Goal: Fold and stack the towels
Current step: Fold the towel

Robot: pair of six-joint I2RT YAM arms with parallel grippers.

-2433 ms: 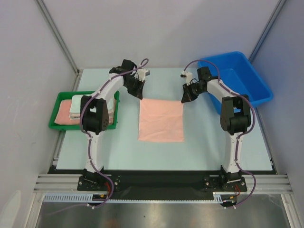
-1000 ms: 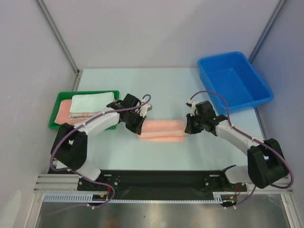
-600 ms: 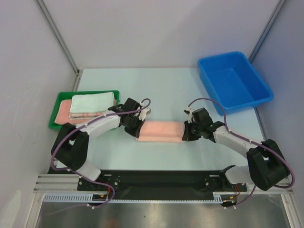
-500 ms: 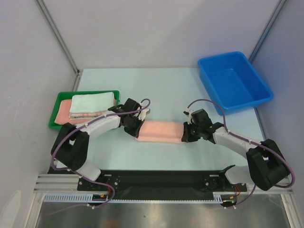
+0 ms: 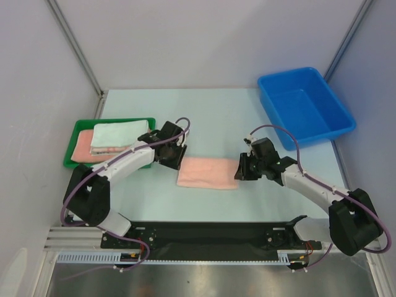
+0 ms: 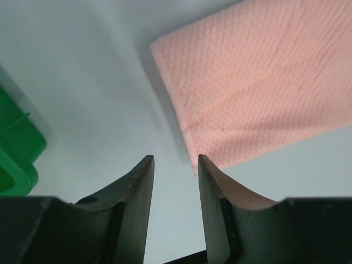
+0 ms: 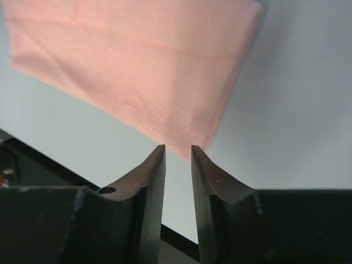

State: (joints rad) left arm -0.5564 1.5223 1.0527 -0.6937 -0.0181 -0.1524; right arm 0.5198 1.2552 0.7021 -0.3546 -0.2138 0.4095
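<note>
The pink towel point(image 5: 208, 172) lay on the desk point(image 5: 216, 117) between the two arms, folded into a wide, slightly skewed rectangle. A couple of seconds before, it had been spread out as a full square farther back. Half a second before, it had been a narrower strip with both ends pinched.

The left end effector point(image 5: 174, 156) had let go and drawn back toward the tray point(image 5: 74, 162). It now sat just off the towel's far left corner. In the left wrist view its jaws point(image 6: 176, 159) stood apart with only bare desk between them, and the towel's point(image 6: 258, 82) edge lay just beside one finger point(image 6: 212, 203).

The right end effector point(image 5: 241, 170) had released too and sat at the towel's right edge. In the right wrist view its jaws point(image 7: 178, 148) showed a narrow empty gap, with the towel's point(image 7: 137, 60) corner just ahead of the tips.

In the tray the stack was unchanged, a pale towel point(image 5: 119, 135) on top of a second pink one point(image 5: 80, 150). The bin point(image 5: 306, 106) stood at the far right as before.
</note>
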